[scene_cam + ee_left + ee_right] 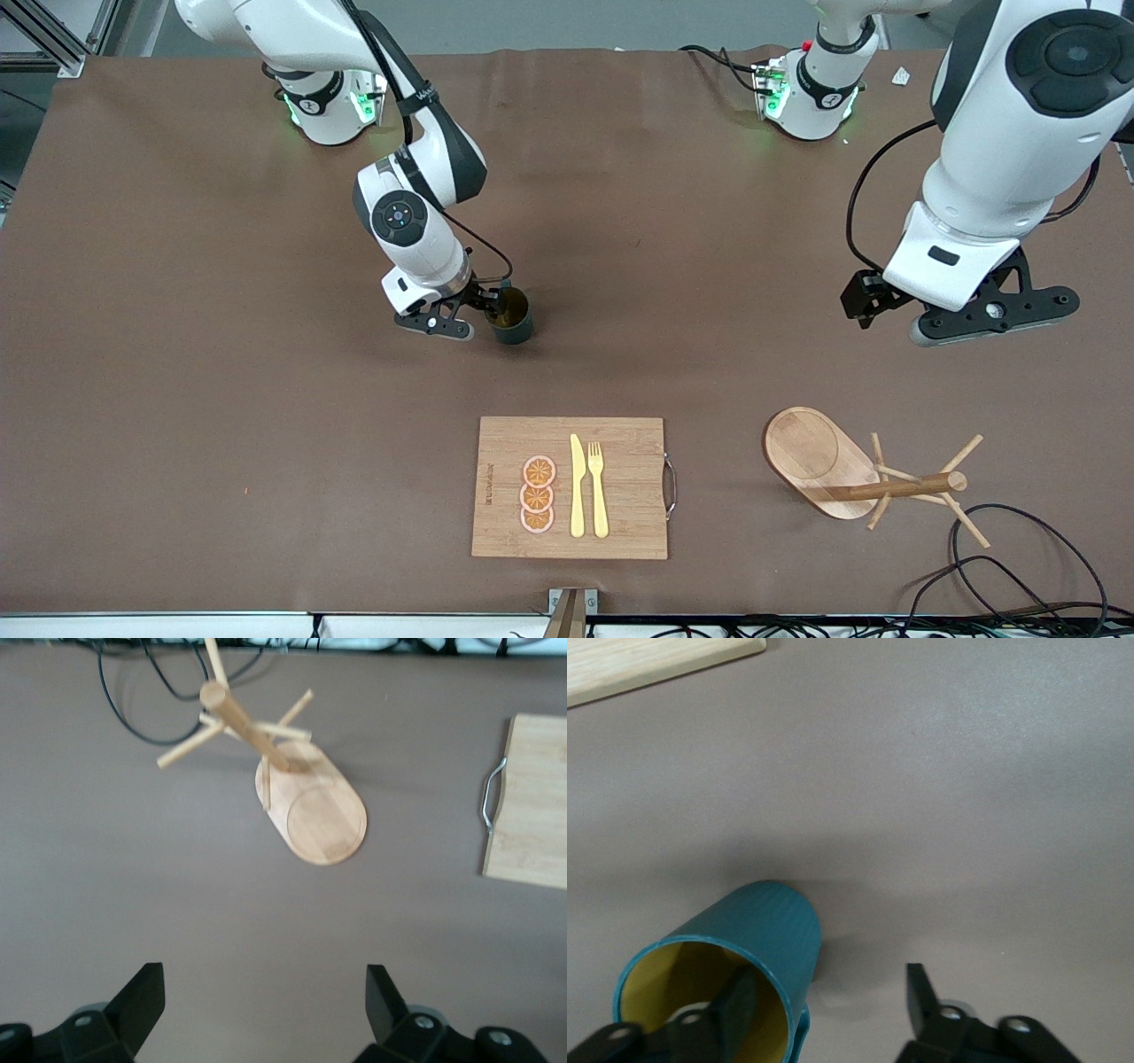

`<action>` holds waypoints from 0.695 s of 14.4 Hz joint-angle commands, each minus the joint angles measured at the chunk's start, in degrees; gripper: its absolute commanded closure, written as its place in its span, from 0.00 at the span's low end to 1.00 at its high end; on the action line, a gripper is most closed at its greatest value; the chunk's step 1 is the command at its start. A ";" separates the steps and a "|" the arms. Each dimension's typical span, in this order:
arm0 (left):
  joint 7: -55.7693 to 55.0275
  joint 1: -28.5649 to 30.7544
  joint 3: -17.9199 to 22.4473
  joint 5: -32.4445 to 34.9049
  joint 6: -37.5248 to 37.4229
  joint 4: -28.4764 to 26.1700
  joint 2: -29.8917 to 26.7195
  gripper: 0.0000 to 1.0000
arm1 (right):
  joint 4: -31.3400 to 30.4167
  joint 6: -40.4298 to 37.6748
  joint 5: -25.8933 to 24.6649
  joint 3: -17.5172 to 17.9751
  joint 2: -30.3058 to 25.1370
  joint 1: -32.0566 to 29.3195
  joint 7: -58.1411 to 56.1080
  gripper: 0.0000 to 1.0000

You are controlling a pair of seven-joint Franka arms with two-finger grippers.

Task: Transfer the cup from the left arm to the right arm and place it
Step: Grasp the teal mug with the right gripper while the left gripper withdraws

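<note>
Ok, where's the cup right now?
The cup stands on the table near its middle, farther from the front camera than the cutting board, with the right gripper straddling its rim, one finger inside.

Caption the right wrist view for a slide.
Right gripper straddles the teal cup's rim on the brown table, one of its fingers inside the ochre interior.

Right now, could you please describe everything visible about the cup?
The cup is a small teal-green cylinder with a ribbed outside and ochre inside, standing upright on the brown table, farther from the front camera than the cutting board. The right tool straddles its wall, one finger inside the mouth, one outside.
</note>
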 commanded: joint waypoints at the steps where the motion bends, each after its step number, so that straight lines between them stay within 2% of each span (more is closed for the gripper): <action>1: 6.68 4.99 -0.02 -6.31 -2.22 0.97 -2.23 0.00 | -0.17 1.58 0.95 -0.52 0.70 1.85 0.59 0.33; 3: 8.90 5.34 0.24 -7.38 -2.31 0.80 -3.73 0.00 | -0.17 2.29 0.95 -0.52 0.88 2.03 0.59 0.44; 4: 8.91 5.34 1.46 -8.69 -2.83 0.54 -5.05 0.00 | -0.17 2.29 0.95 -0.52 0.97 2.21 0.59 0.55; 5: 9.08 5.00 4.43 -10.70 -4.14 0.27 -6.36 0.00 | -0.17 2.29 0.95 -0.52 0.97 2.29 0.50 0.66; 8: 15.29 2.98 8.75 -11.86 -5.03 -4.29 -11.64 0.00 | 0.01 2.20 0.87 -0.52 0.97 2.38 0.42 0.96; 10: 20.14 0.43 13.84 -14.05 -5.03 -7.80 -14.71 0.00 | -0.08 1.94 0.60 -0.61 0.88 2.29 -2.38 1.00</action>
